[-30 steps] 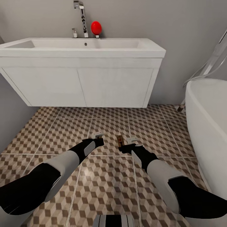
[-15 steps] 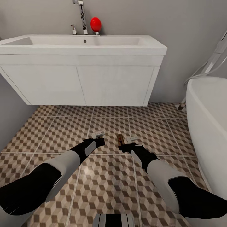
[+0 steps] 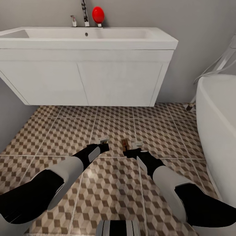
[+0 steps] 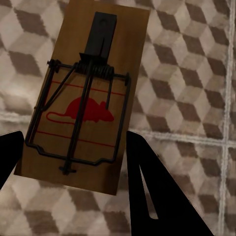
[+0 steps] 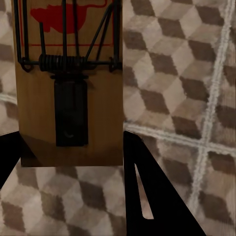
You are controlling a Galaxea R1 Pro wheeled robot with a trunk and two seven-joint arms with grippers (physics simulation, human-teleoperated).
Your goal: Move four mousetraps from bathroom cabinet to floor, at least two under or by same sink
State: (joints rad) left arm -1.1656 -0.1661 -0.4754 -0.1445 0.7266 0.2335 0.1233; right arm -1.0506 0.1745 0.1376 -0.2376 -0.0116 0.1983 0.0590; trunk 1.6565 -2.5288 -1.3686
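Two mousetraps are held low over the cube-patterned bathroom floor [image 3: 65,134], in front of the white wall-hung bathroom sink [image 3: 88,65]. My left gripper [image 3: 103,141] is shut on one mousetrap [image 4: 86,93], a brown board with a red mouse print and a dark spring bar. Its black fingers [image 4: 147,182] clamp the board's long edges. My right gripper [image 3: 131,148] is shut on another mousetrap [image 3: 124,144], which shows close up in the right wrist view as a mousetrap [image 5: 69,83] between black fingers [image 5: 152,187]. The cabinet is in view.
A white oval bathtub [image 3: 218,131] stands at the right with a chrome shower hose [image 3: 216,67] above it. A chrome tap [image 3: 84,13] and a red object [image 3: 98,14] sit on the sink's back edge. A grey wall [image 3: 9,114] closes the left.
The whole view has shifted: the sink now sits higher and larger in the picture. Both arms keep the same pose, each still holding its mousetrap.
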